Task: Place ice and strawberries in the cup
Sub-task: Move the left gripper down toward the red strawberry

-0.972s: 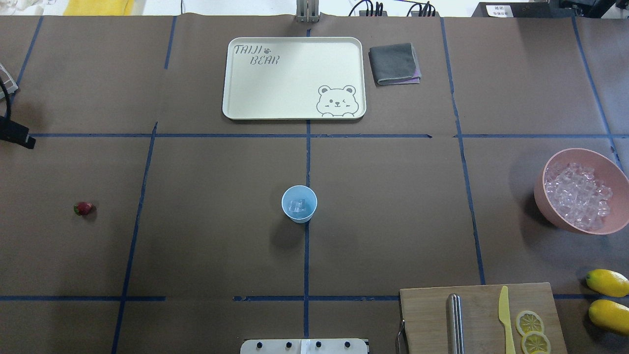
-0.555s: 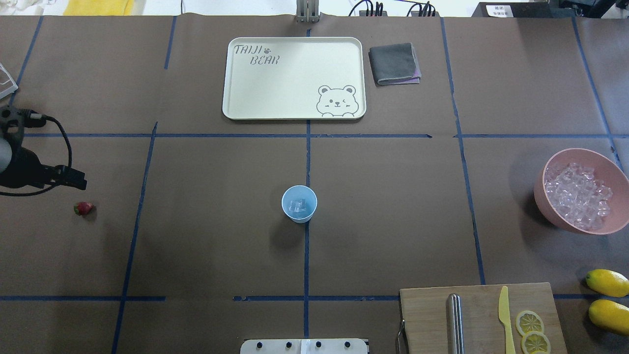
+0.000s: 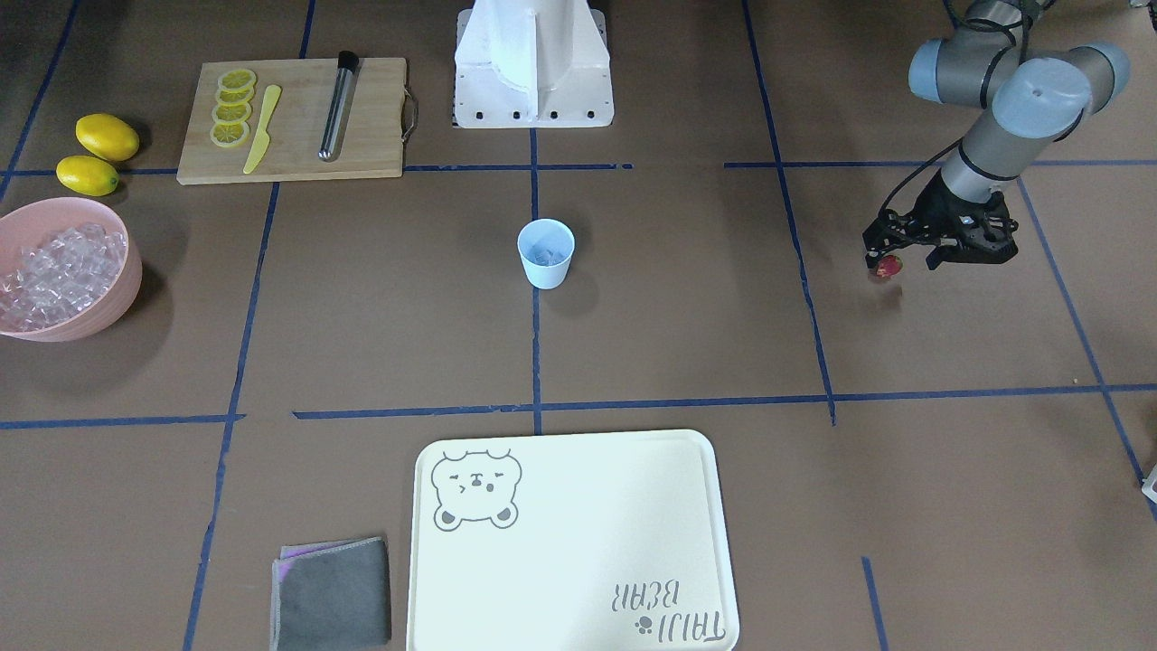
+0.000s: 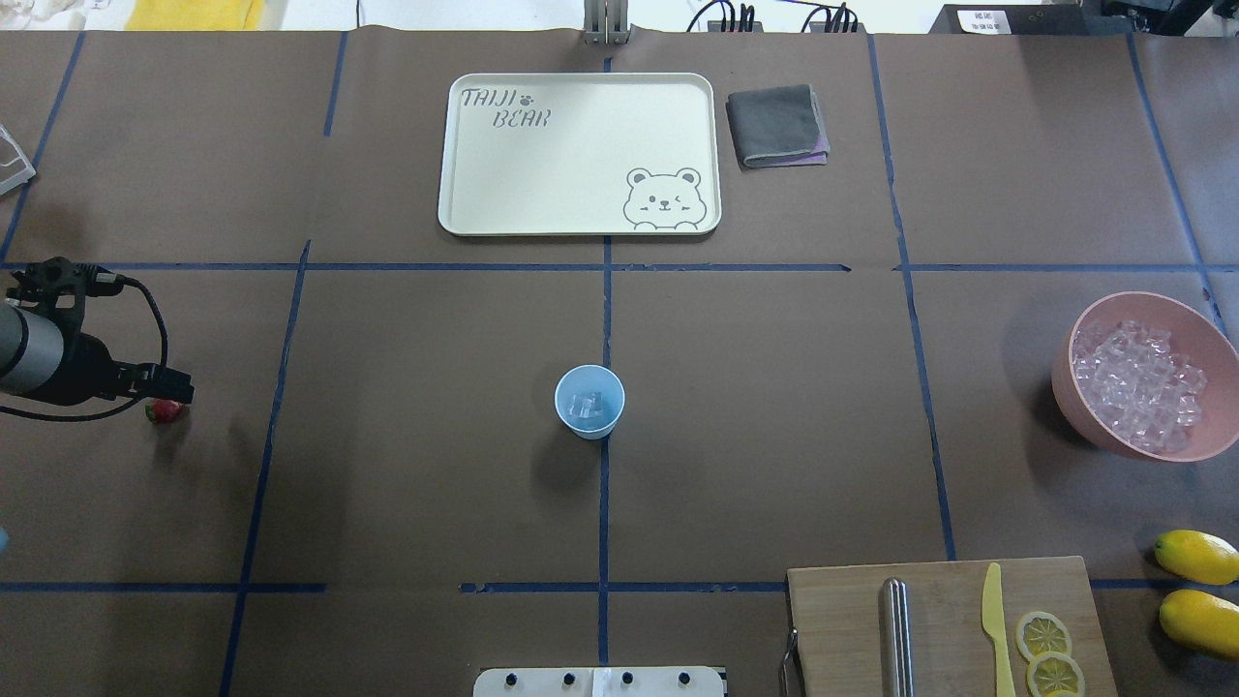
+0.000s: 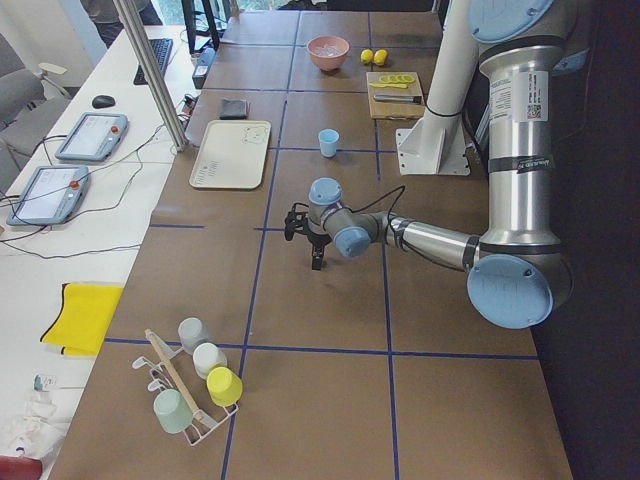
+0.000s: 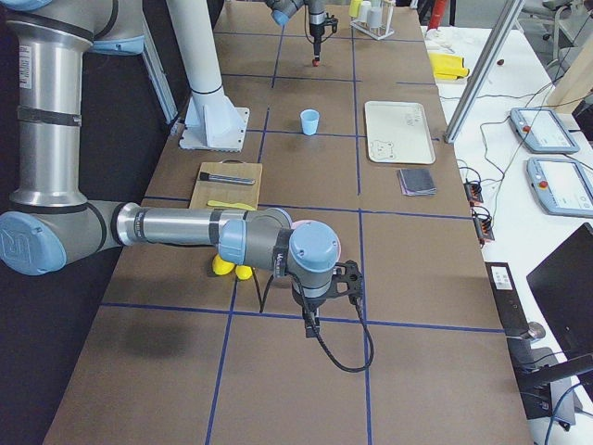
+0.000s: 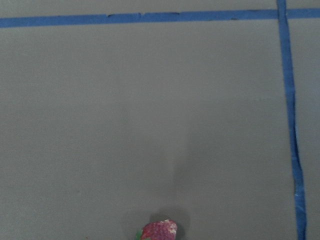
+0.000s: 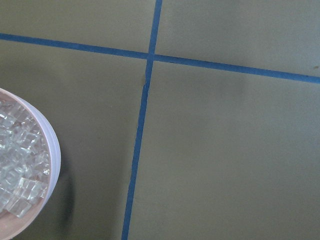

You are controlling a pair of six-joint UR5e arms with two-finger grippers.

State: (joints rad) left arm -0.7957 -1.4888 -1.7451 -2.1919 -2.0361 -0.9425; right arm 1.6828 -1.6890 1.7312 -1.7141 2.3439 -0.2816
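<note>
Left hand [image 4: 172,391] held open close over the strawberry [image 4: 165,411] at the left end of the bench [image 4: 774,387], cup [image 4: 589,401] stood upright at centre with ice [image 4: 586,407] inside, more ice heaped in the pink bowl [image 4: 1079,418] at right, right hand [image 6: 309,326] held open

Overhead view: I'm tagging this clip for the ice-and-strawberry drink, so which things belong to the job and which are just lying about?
Job: cup, with ice already inside; strawberry; pink bowl of ice; left gripper, open by the strawberry.

Lying about: tray; grey cloth; cutting board with knife, metal rod and lemon slices; two lemons.
</note>
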